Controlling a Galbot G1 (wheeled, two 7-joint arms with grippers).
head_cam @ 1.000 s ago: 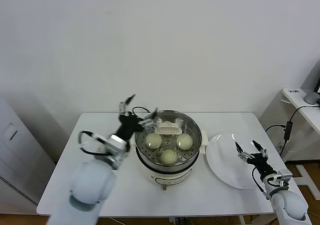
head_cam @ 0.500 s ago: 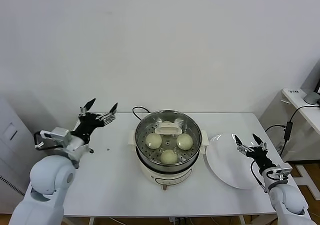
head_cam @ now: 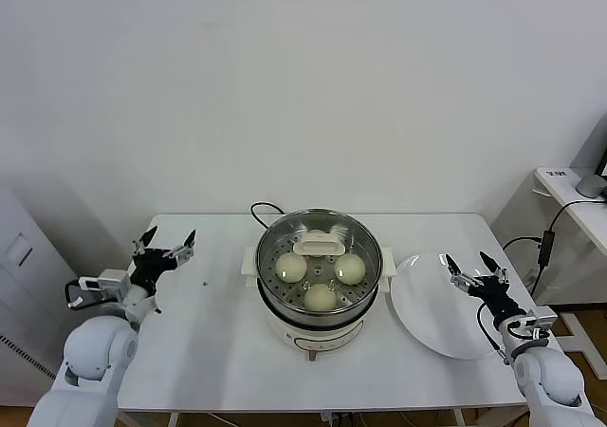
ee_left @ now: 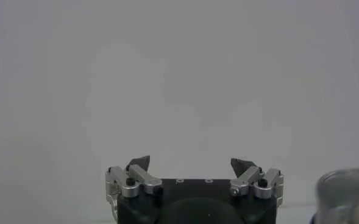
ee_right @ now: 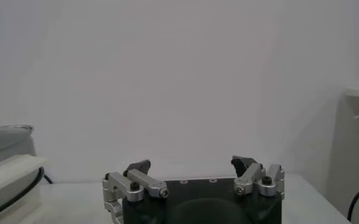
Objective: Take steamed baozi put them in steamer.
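I see three baozi [head_cam: 321, 277] sitting inside the steamer [head_cam: 319, 299] at centre frame, grouped round a cream lid handle [head_cam: 319, 244]; a fourth I can't make out. My left hand [head_cam: 163, 249] hovers over the bench [head_cam: 209, 342] at lower left, well clear of the steamer, fingers spread apart, nothing in them. My right hand [head_cam: 472, 273] hangs at lower right above the white plate [head_cam: 432, 313], fingers also apart, holding nothing.

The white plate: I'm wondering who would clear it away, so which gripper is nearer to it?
Right. The right gripper hovers open over the white plate's outer edge; the left gripper is open left of the steamer, near the table's left edge.
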